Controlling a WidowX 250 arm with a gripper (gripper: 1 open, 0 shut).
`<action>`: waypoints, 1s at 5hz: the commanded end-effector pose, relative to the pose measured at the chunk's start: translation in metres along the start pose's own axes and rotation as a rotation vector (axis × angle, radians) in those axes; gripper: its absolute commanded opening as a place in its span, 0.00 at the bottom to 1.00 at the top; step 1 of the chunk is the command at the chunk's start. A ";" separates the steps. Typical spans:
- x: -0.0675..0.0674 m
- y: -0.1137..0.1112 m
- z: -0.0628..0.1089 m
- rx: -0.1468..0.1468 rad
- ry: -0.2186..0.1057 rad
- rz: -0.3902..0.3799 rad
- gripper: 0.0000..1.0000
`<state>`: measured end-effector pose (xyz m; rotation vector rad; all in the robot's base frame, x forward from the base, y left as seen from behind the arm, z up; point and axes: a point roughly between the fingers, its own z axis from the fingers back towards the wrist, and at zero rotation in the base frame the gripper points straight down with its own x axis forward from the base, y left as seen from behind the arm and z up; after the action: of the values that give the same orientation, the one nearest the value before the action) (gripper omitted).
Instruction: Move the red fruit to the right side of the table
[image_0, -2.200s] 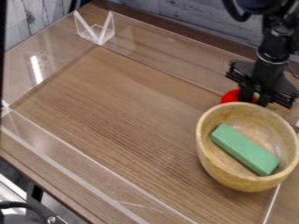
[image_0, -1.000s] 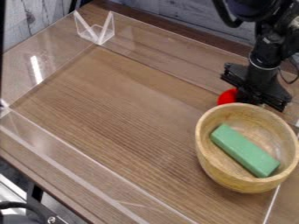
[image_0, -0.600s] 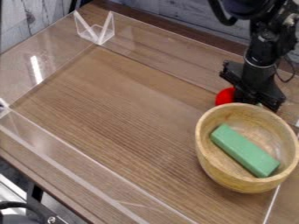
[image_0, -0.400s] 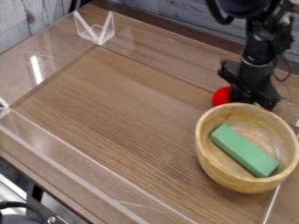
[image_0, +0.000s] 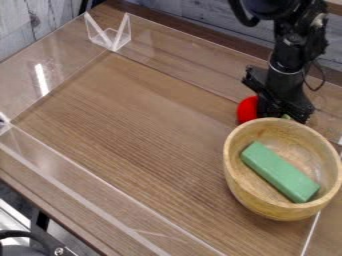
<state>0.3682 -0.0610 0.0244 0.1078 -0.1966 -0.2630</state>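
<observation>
The red fruit (image_0: 250, 106) is a small red ball low over the brown wooden table (image_0: 134, 115), at the back right, just behind the bowl's rim. My black gripper (image_0: 269, 104) points down right onto it, fingers closed around it and covering its right half. The fruit travels with the fingers. Its stem tip is hidden.
A round light wooden bowl (image_0: 238, 158) holding a green rectangular block (image_0: 279, 170) stands at the front right, close to the gripper. Low clear acrylic walls (image_0: 40, 70) edge the table, with a clear bracket (image_0: 110, 33) at the back left.
The gripper has shifted a little to the left along the table's back, and the red fruit has gone with it. The bowl and the block have stayed put.
</observation>
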 end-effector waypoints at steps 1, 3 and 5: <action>-0.006 0.016 0.000 0.016 0.009 0.068 1.00; -0.007 0.031 0.007 0.021 0.007 0.136 1.00; 0.001 0.041 0.032 0.021 -0.021 0.147 1.00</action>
<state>0.3612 -0.0284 0.0355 0.1133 -0.1485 -0.1354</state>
